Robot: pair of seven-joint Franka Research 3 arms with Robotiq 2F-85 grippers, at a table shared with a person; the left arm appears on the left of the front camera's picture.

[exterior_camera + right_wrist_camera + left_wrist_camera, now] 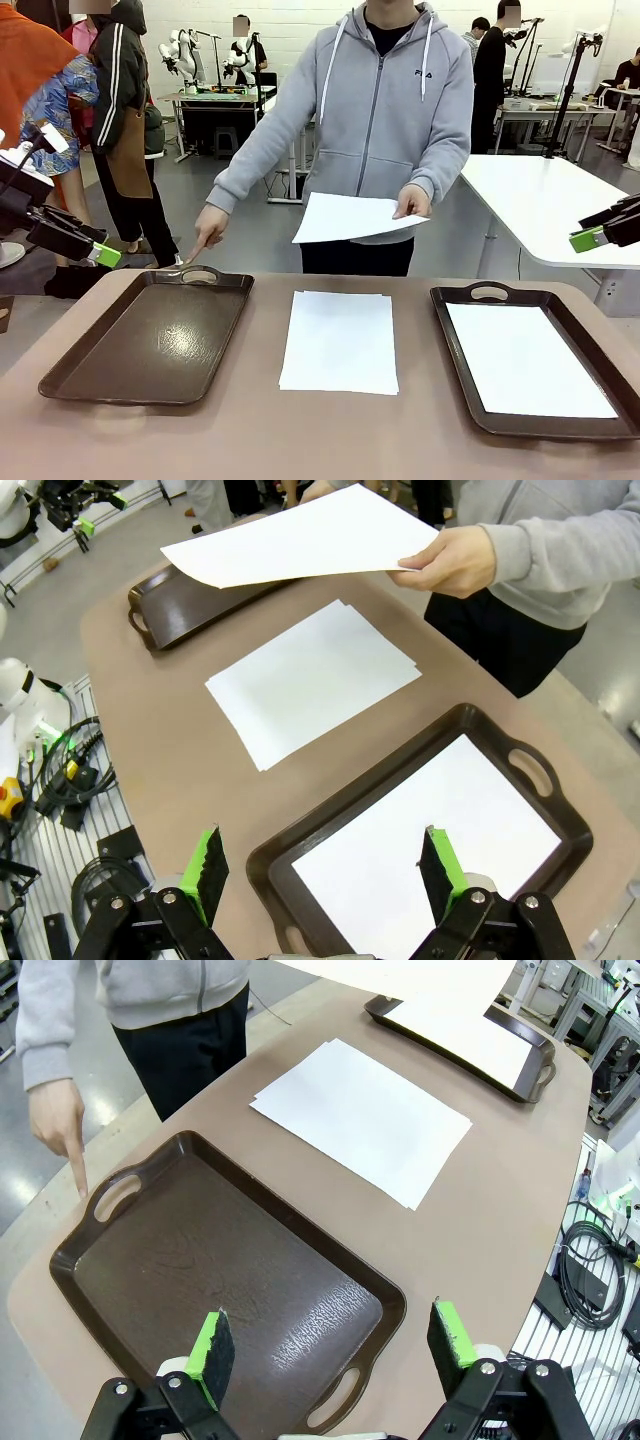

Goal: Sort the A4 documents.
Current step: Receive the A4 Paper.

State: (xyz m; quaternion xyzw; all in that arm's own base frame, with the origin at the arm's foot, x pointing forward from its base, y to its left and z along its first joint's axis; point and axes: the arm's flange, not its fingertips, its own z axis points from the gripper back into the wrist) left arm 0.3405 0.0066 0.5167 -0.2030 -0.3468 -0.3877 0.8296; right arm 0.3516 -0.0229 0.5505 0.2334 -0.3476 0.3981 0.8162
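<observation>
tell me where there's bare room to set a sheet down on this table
The left tray is bare inside. Bare tabletop runs between the middle sheets and each tray. The right tray already holds a sheet.

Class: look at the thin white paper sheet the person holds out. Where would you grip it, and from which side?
Pinch the thin white paper sheet at its free edge, opposite the person's hand, coming from the robot's left. It hangs nearly flat, so jaws should probably close above and below it.
</observation>
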